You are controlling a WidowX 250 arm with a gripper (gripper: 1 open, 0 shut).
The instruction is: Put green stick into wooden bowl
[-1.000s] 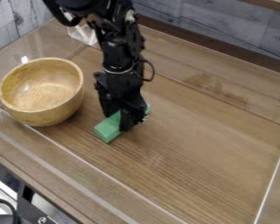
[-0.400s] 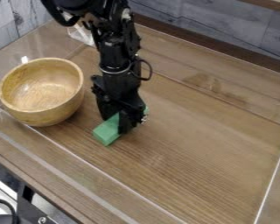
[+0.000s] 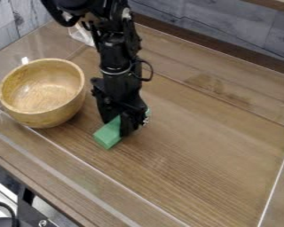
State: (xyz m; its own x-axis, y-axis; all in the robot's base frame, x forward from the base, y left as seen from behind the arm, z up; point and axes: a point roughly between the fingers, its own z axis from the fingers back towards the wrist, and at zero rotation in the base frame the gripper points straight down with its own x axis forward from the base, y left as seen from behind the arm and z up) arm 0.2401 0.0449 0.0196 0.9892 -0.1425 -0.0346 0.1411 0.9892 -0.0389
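Observation:
The green stick (image 3: 107,135) is a small bright green block resting on the wooden table, right of the bowl. My black gripper (image 3: 118,122) points straight down onto its upper end, with the fingers shut on the green stick. The stick's lower end pokes out below the fingers; its top is hidden by them. The wooden bowl (image 3: 42,91) is round, light tan and empty, standing at the left, a short way from the gripper.
A clear raised rim (image 3: 132,210) borders the wooden table (image 3: 216,133) along the front and right. The black arm (image 3: 103,31) reaches in from the top. A grey plank wall runs behind.

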